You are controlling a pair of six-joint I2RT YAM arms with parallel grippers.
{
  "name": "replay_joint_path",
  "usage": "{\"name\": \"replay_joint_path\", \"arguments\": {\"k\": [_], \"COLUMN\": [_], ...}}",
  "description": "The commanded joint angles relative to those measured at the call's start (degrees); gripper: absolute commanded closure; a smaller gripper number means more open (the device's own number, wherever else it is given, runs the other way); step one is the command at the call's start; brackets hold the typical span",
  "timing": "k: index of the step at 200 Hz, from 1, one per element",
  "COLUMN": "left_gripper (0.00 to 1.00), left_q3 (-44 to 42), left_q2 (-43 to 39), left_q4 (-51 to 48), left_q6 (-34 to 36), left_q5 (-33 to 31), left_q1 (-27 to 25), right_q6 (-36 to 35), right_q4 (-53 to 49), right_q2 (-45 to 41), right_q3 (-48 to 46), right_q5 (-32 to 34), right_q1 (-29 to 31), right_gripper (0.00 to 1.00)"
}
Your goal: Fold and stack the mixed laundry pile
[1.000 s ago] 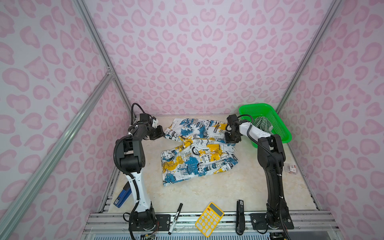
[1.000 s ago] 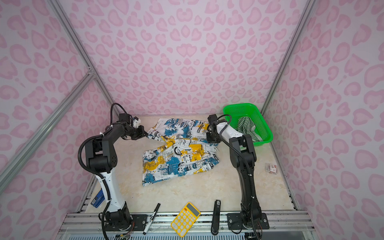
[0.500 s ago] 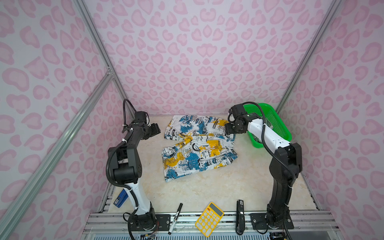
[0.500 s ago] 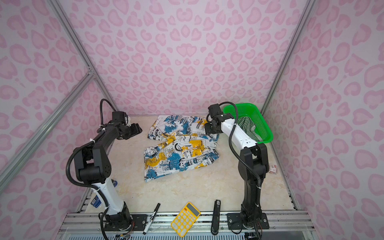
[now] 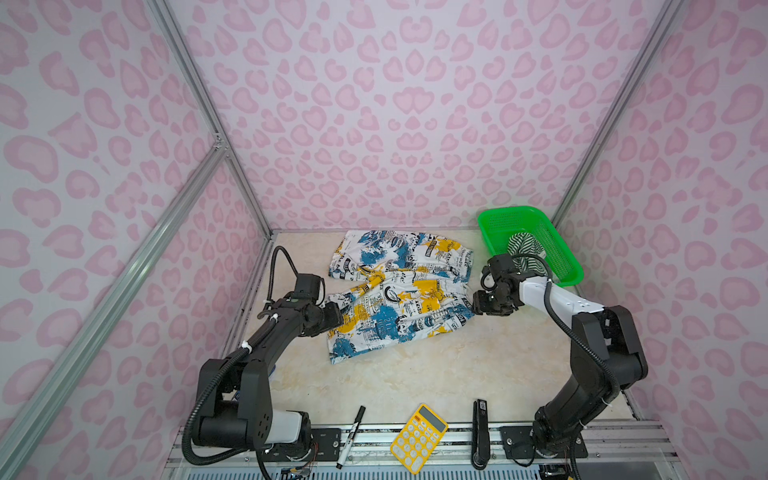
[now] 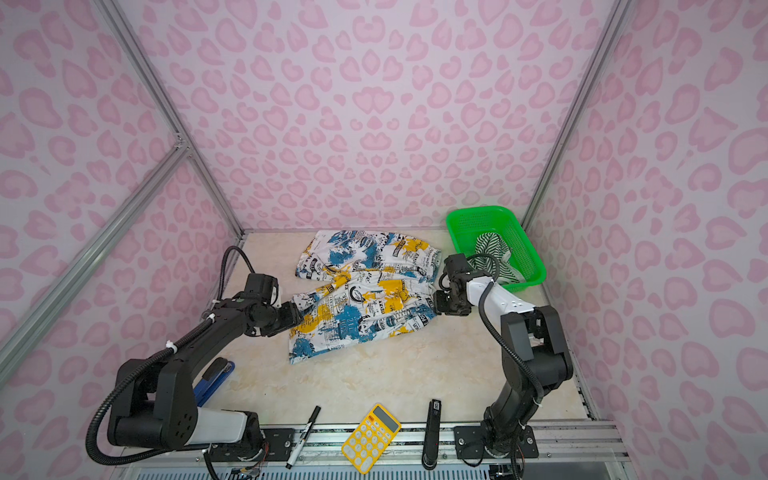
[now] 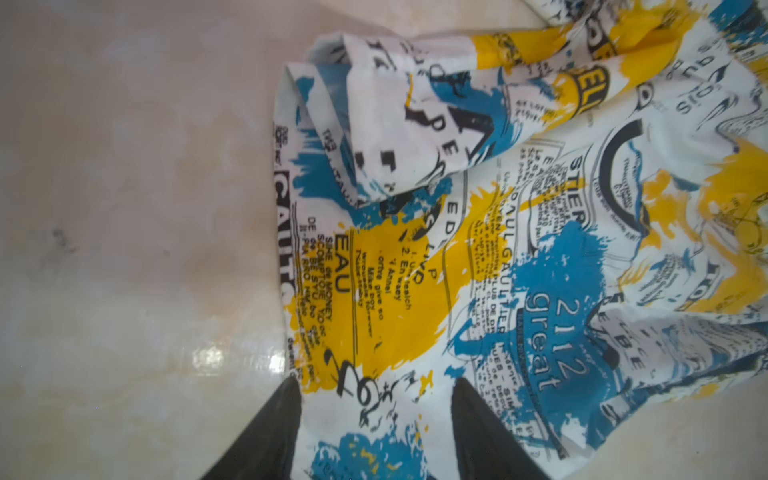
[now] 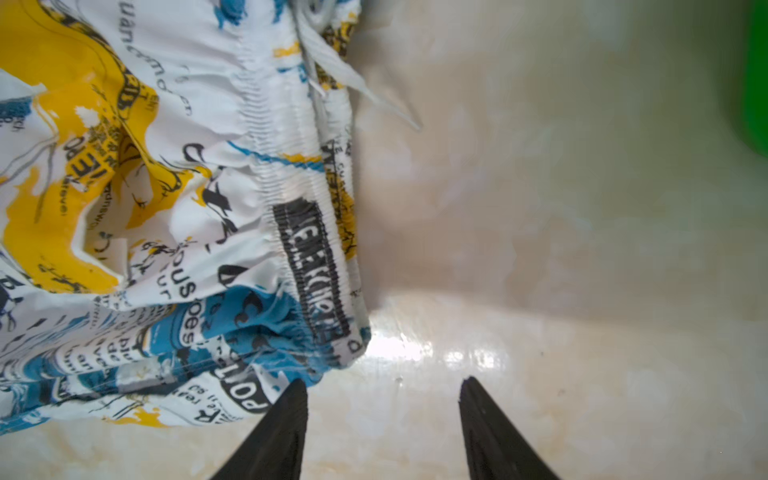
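The shorts [image 5: 399,291] lie half-spread mid-tabletop [image 5: 415,374]. They look thin, limp and light, so they should sag and slide. I'd pinch the edges and the thicker elastic waistband [image 8: 307,232]. The striped garment [image 5: 524,245] sits bunched in the basket [image 5: 511,212] at their 2 o'clock. My left pincer [image 7: 374,386] stands open astride their 9 o'clock edge. My right pincer [image 8: 384,386] gapes empty over bare tabletop beside the waistband corner at 3 o'clock.

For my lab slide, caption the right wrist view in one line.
Right gripper, jaws open, beside the waistband corner of the printed garment on the beige table, green basket nearby.
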Motion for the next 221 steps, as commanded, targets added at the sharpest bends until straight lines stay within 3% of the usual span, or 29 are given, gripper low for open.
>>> {"name": "replay_joint_path", "arguments": {"k": [1, 107, 163, 221], "left_gripper": [0.40, 0.45, 0.44, 0.47], "left_q3": [-3.1, -11.7, -12.3, -17.7], "left_q2": [-2.6, -3.8, -10.7, -12.1], "left_q4": [-1.6, -0.7, -5.1, -2.5], "left_q6": [-2.4, -7.0, -9.1, -12.9], "left_q5": [-2.4, 1.4, 2.0, 4.8], "left_q1": [-1.2, -3.7, -3.9, -4.6], "right_q6": [0.9, 2.2, 2.5, 2.2], "right_q4": [4.9, 4.3, 4.3, 4.1], "right_q2": [1.8, 7.3, 8.0, 7.9], "right_q3": [0.1, -2.2, -2.7, -3.0], "right_q5": [-6.0, -2.9, -2.7, -1.8], "right_q1": [-0.4, -0.9, -0.9, -0.8], "right_gripper": [0.41, 0.49, 0.59, 0.54]}}
